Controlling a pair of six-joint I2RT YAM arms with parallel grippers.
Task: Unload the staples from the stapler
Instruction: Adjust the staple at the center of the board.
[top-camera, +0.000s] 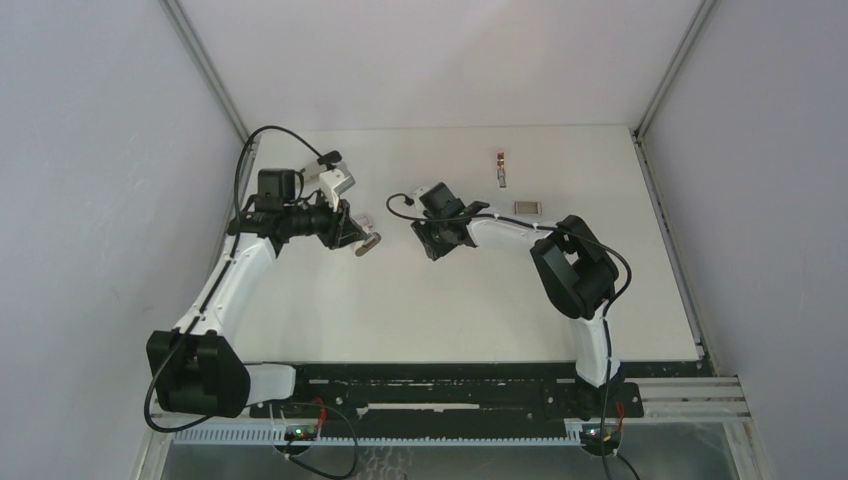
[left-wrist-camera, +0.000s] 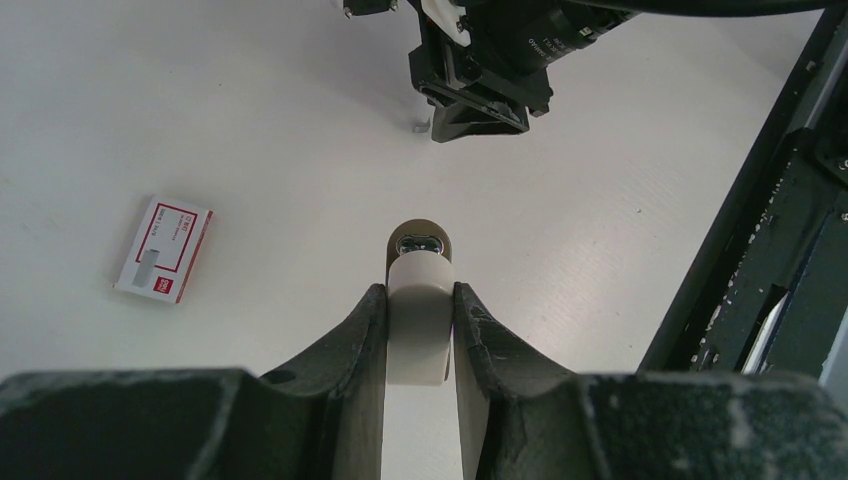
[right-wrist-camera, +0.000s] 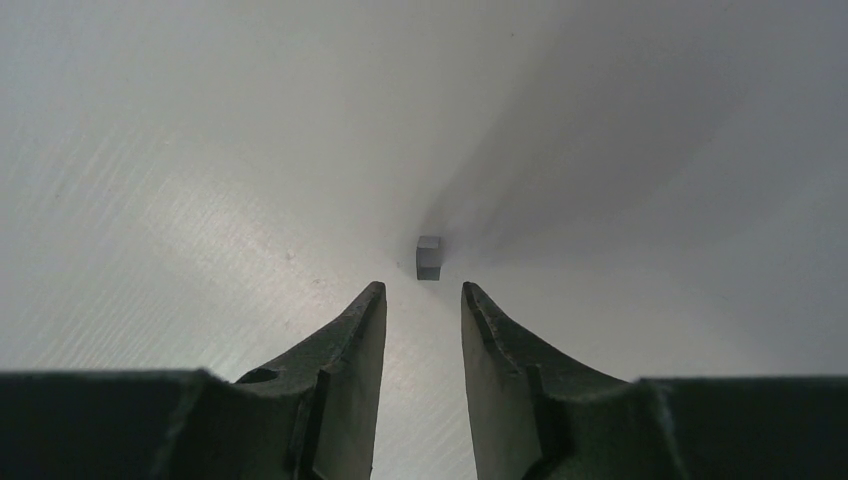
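Observation:
My left gripper (left-wrist-camera: 420, 292) is shut on the stapler (left-wrist-camera: 418, 330), a white and beige body held end-on above the table; in the top view the stapler (top-camera: 368, 244) sticks out of that gripper (top-camera: 356, 237) at left of centre. A short grey block of staples (right-wrist-camera: 429, 257) lies on the table just beyond the tips of my right gripper (right-wrist-camera: 423, 290), which is open with nothing between its fingers. The right gripper (top-camera: 433, 246) hangs low over the table's middle, and the same staples (left-wrist-camera: 422, 125) show as a tiny piece beside it.
A pink-and-white staple box (left-wrist-camera: 163, 248) lies flat on the table, also seen left of centre (top-camera: 528, 207). A small slim brown-and-silver object (top-camera: 500, 168) lies further back. The black base rail (top-camera: 450, 385) runs along the near edge.

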